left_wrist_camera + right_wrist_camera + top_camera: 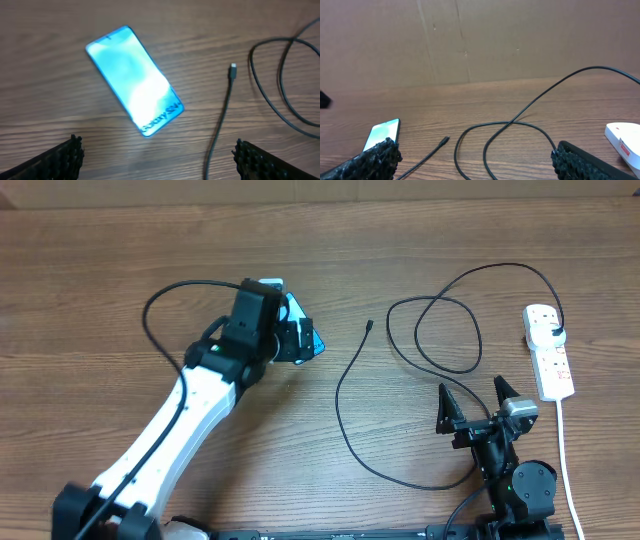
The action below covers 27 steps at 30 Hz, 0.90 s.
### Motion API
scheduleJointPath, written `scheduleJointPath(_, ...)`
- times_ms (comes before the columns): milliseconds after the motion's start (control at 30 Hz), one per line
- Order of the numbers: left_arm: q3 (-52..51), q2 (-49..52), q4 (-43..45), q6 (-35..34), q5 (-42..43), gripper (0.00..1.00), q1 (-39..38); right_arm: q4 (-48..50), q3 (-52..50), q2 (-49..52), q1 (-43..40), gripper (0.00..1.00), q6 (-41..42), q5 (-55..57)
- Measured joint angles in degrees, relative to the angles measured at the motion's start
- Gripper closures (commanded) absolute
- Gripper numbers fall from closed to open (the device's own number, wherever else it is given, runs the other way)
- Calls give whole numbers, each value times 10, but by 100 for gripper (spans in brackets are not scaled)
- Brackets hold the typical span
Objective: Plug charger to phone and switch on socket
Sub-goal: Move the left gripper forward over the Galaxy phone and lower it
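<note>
Overhead, left gripper (298, 332): we see it spread wide and empty, hanging right over the phone (313, 343).
Overhead, right gripper (473, 395): wide open, holding nothing. The charger (340, 395) loops just beyond it, its plug end at the socket (552, 365) far right.
Left wrist: phone lies beyond and between our fingers (62, 157), untouched, with the charger's connector to its right, apart.
Right wrist: phone far left, socket near right.

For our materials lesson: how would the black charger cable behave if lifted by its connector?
Likely floppy: the charger lies in loose loops, so it should sag. Its connector looks tiny, probably light but fiddly to pinch.
</note>
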Motion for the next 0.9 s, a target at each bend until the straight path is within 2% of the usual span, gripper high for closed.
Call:
scheduleJointPath(300, 0, 52, 19, -25, 67, 0, 0, 0, 0, 0, 0, 0, 0, 0)
scheduleJointPath(567, 15, 58, -10, -143, 40, 0, 0, 0, 0, 0, 0, 0, 0, 0)
scheduleJointPath(733, 129, 106, -131, -181, -5, 0, -1, 1, 0, 0, 0, 0, 0, 0)
scheduleJointPath(900, 313, 213, -258, -196, -44, 0, -1, 0, 0, 0, 0, 0, 0, 0)
